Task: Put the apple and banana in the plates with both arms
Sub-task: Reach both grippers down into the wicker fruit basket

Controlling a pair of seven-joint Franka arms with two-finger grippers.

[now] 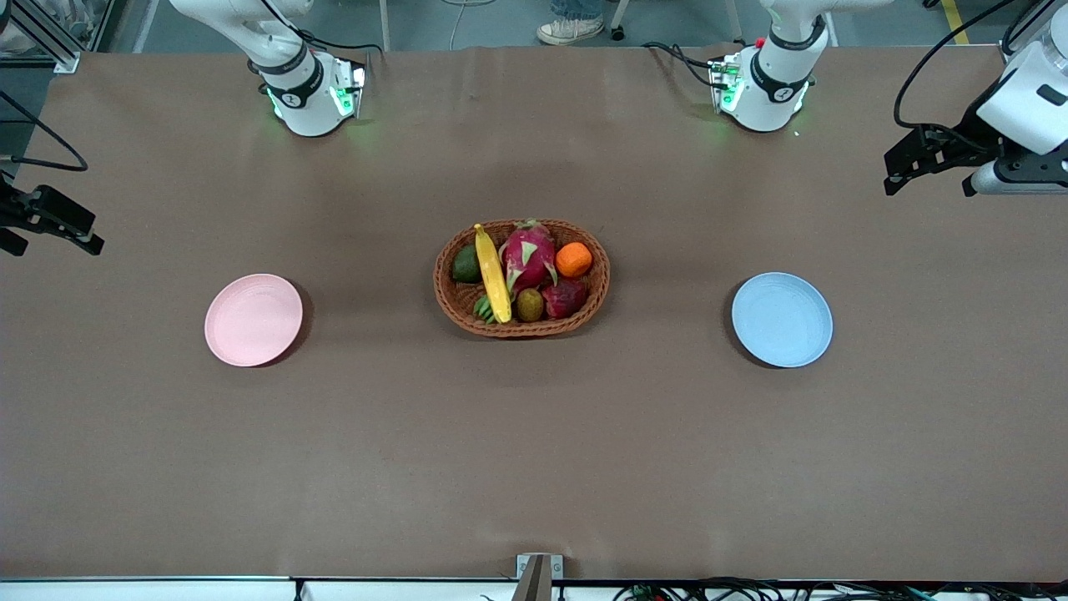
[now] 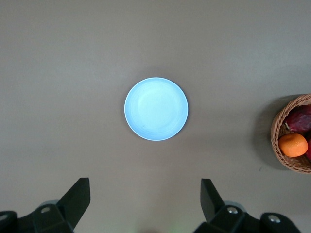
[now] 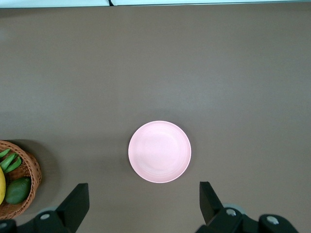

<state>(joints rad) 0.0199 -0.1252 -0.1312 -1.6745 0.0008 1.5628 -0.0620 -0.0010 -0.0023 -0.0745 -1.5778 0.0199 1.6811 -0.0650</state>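
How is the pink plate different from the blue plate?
The pink plate is pale pink, while the blue plate is light blue. The pink plate lies toward the right arm's end of the table, with the right gripper open above it; the blue plate lies toward the left arm's end, with the left gripper open above it. Both are round, shallow, empty and look the same size, one at each side of the basket.

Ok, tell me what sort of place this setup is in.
Probably a robotics lab or test cell, not a home. Two white arms are bolted to a brown-covered table, cables trail along its edges, and fake-looking fruit sits staged in a wicker basket between a pink plate and a blue plate.
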